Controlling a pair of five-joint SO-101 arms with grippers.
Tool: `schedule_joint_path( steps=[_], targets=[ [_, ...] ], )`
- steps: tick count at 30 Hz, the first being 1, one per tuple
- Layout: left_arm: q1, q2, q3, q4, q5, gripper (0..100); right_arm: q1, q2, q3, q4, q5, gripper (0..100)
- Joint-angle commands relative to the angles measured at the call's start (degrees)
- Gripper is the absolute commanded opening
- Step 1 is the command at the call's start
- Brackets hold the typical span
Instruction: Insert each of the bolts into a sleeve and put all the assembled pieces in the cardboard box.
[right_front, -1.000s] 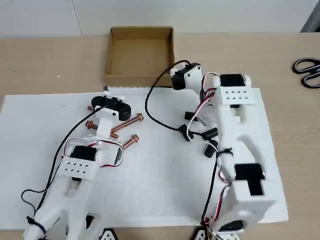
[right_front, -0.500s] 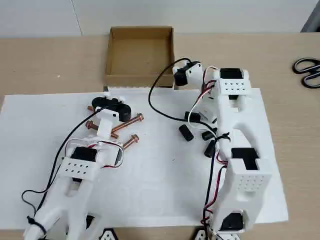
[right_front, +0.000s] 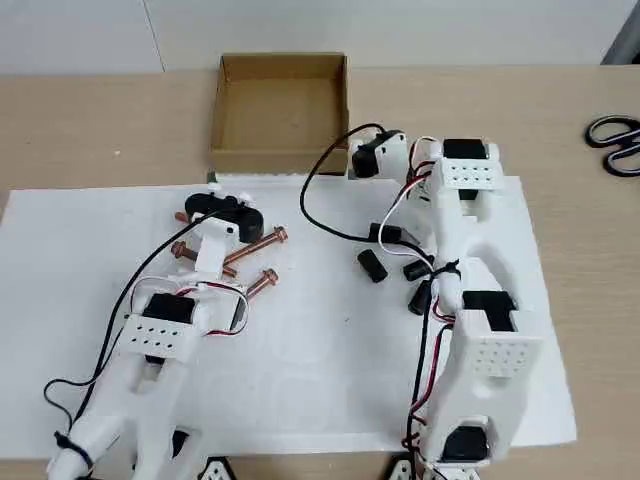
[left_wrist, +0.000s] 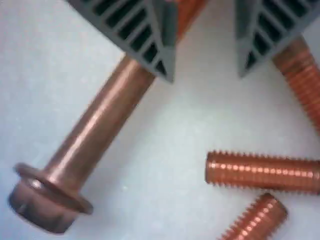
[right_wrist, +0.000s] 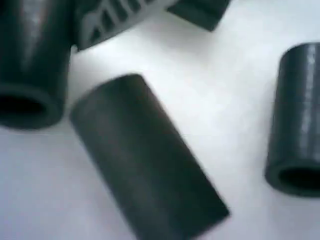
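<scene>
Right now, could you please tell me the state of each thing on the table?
Box: open, empty.
Bolts: loose on the paper, none in a sleeve.
Sleeves: lying loose, no bolt in them.
Left gripper: open, low over a bolt's shank.
Right gripper: low over the sleeves; grip cannot be told.

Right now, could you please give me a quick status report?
Left tool open, straddling a bolt. Right tool low among sleeves. Cardboard box empty. Black cable trails near box.
</scene>
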Motion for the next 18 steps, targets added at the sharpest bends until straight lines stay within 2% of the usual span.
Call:
schedule_joint_path(
  steps=[1,7,15,18],
  targets=[
    [0.26,-0.09,-0.22,-1.05,0.26,8,-2.15,0.92,-1.32,-0.31,0.26,10.2],
    [0.26,-0.09,-0.22,-1.05,0.26,8,-2.86,4.88,-1.32,-0.31,0.09,0.7],
    [0.26,-0.18,-0.22,-1.05,0.26,8,-2.86,5.58,-1.49,1.27,-1.32,1.1],
    [0.26,-0.18,-0.22,-1.05,0.26,8,-2.95,5.41,-1.67,1.36,-4.48,1.0]
  ],
)
